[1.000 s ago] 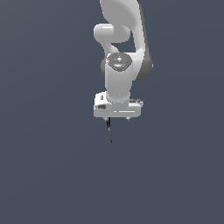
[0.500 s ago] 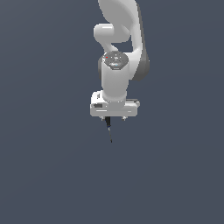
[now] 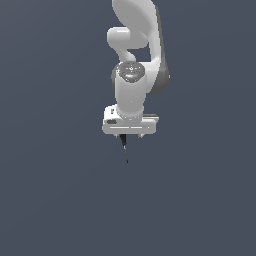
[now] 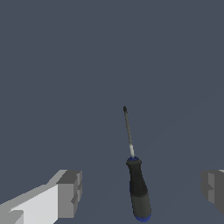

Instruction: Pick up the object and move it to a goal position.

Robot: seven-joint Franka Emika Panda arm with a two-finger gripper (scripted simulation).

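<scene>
- Plainly a screwdriver (image 4: 136,183) rather than a bare sliver: black handle with a blue butt cap and a blue collar, a short bright neck, then a thin dark shaft ending in a small dark tip.
- Lies between the two grey fingers (image 4: 70,192) in the wrist view, apart from both, with clear gaps on either side of the handle.
- Seen in the exterior view only as a thin dark line (image 3: 125,150) just beneath the white gripper (image 3: 129,136), pointing down and slightly toward the exterior view's right.
- Jaws spread wide, grasping nothing; finger pads turned inward toward the handle without contact.
- White arm (image 3: 134,65) stacked straight above the gripper, wrist joint with a grey cap facing the exterior camera.
- Nothing else around but flat, uniform slate-grey ground (image 3: 50,200), unmarked in both views.
- Cannot tell from the exterior view whether the tool rests on that ground or hangs over it.
</scene>
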